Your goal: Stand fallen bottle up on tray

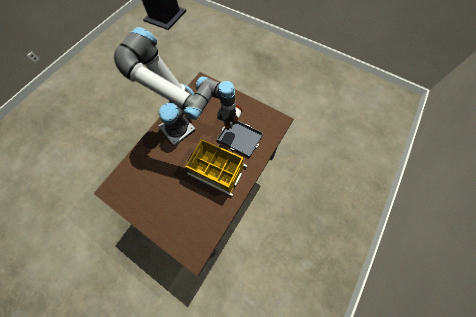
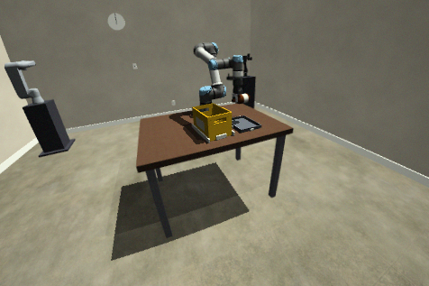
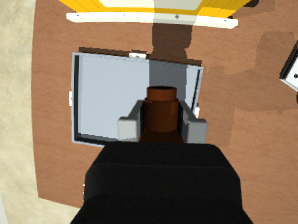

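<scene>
Gripping the brown bottle (image 1: 238, 112) (image 2: 243, 97) (image 3: 161, 112) between its two fingers, the gripper (image 1: 229, 121) (image 2: 238, 96) (image 3: 160, 111) is hovering over the tray's arm-side edge. Bottle is hanging in the air, lying roughly sideways, neck between the fingers, white band showing in the exterior view; not standing on the tray. Tray (image 1: 250, 150) (image 2: 248, 129) (image 3: 75, 100) is sitting flat on the brown table (image 1: 165, 199) (image 2: 167, 143) (image 3: 250, 135), dark rim around a grey floor, small white pieces at its sides. Yellow crate (image 1: 210, 176) (image 2: 219, 126) (image 3: 220, 7) is standing upright just beside it, taller than the tray, its six compartments showing no bottles. White strips (image 1: 209, 185) (image 2: 201, 134) (image 3: 150, 20) are running along the crate's foot. Arm's base plate (image 1: 174, 141) (image 3: 286, 78) is sitting on the same table, apart from both. Nothing is standing in the tray; its low rim and the crate wall are the nearby obstacles. Black pedestals are standing on the floor, well off the table.
</scene>
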Controlling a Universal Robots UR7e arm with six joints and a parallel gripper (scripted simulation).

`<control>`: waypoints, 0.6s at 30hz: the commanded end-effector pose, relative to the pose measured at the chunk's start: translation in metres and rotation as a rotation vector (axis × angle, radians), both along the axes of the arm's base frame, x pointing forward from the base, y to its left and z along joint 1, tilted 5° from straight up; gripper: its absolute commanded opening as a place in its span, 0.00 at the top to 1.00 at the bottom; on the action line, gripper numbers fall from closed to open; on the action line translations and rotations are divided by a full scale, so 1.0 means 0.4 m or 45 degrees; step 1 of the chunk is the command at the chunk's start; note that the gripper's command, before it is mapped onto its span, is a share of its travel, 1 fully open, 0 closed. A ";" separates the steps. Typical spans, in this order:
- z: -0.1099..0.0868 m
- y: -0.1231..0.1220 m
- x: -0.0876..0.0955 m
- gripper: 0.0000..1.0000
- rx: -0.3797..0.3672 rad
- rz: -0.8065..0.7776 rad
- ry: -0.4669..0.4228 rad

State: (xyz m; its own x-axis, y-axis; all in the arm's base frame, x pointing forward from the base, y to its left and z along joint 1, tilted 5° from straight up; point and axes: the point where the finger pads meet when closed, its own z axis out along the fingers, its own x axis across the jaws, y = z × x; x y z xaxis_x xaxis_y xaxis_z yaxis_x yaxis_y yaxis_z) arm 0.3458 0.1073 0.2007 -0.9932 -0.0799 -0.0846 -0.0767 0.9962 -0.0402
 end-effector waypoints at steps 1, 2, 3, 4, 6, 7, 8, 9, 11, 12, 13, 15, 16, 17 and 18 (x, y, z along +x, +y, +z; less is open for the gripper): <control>-0.002 -0.001 -0.004 1.00 -0.003 0.045 0.002; -0.002 -0.001 -0.004 1.00 -0.005 0.061 0.003; -0.002 -0.001 -0.004 1.00 -0.006 0.078 0.003; -0.002 -0.001 -0.004 1.00 -0.008 0.096 0.004; -0.002 -0.002 -0.004 1.00 -0.009 0.116 0.005; -0.002 -0.002 -0.004 1.00 -0.009 0.116 0.005; -0.002 -0.002 -0.004 1.00 -0.011 0.136 0.005; -0.002 -0.002 -0.004 1.00 -0.013 0.156 0.006; -0.002 -0.002 -0.004 1.00 -0.016 0.197 0.008; -0.002 -0.002 -0.004 1.00 -0.018 0.216 0.008; -0.002 -0.002 -0.004 1.00 -0.020 0.235 0.009; -0.002 -0.002 -0.004 1.00 -0.023 0.268 0.010; -0.002 -0.002 -0.004 1.00 -0.024 0.281 0.010; -0.002 -0.002 -0.004 1.00 -0.025 0.293 0.011; -0.002 -0.002 -0.004 1.00 -0.025 0.302 0.011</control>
